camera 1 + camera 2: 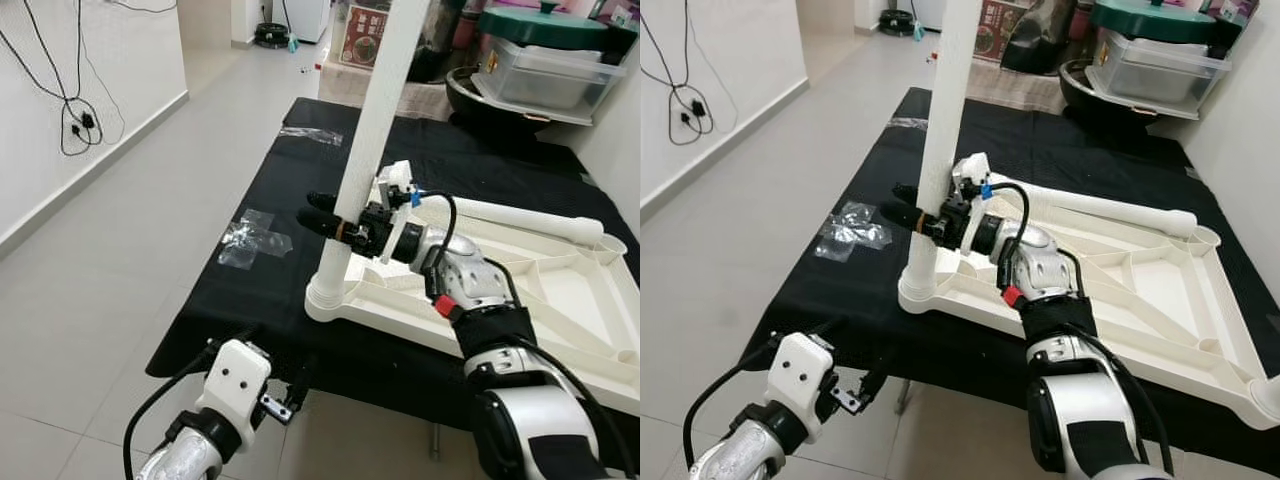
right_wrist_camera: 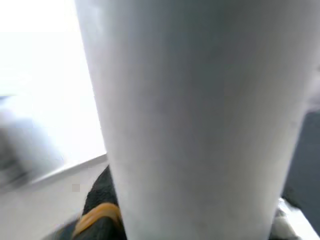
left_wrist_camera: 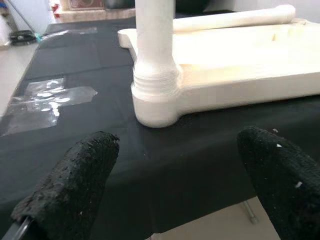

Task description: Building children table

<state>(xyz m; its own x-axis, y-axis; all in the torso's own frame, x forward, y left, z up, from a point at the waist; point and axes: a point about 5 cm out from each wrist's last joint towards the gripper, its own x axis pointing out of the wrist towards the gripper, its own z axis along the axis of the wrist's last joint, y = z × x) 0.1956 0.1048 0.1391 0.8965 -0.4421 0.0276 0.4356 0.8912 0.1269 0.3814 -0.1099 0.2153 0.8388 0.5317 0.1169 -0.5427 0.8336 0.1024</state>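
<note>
1. Nearest to me, my left claw (image 1: 290, 392) hangs low at the front edge of the black-draped tabletop (image 1: 250, 300), its two black fingers (image 3: 70, 185) spread apart and holding nothing, pointed toward the socket.

2. Just beyond it, the white table leg (image 1: 375, 110) stands upright in the near corner socket (image 1: 330, 295) of the upturned white children's table (image 1: 560, 290), which lies flat on the cloth.

3. My right claw (image 1: 325, 215) is clamped around that leg a little above the socket, arm reaching in from the right over the moulded underside.

4. A second leg (image 1: 520, 215) lies loose along the far rim of the table, not yet fitted.

5. Clear plastic wrapping (image 1: 255, 238) sits on the cloth to the left; another scrap (image 1: 312, 134) lies farther back.

6. Storage tubs (image 1: 545, 70) crowd the far right corner.

7. My concern: the leg looks only partly seated. If I twist or push off-axis, it could cross-thread or lever the light table across the cloth, and letting go early could tip it.
</note>
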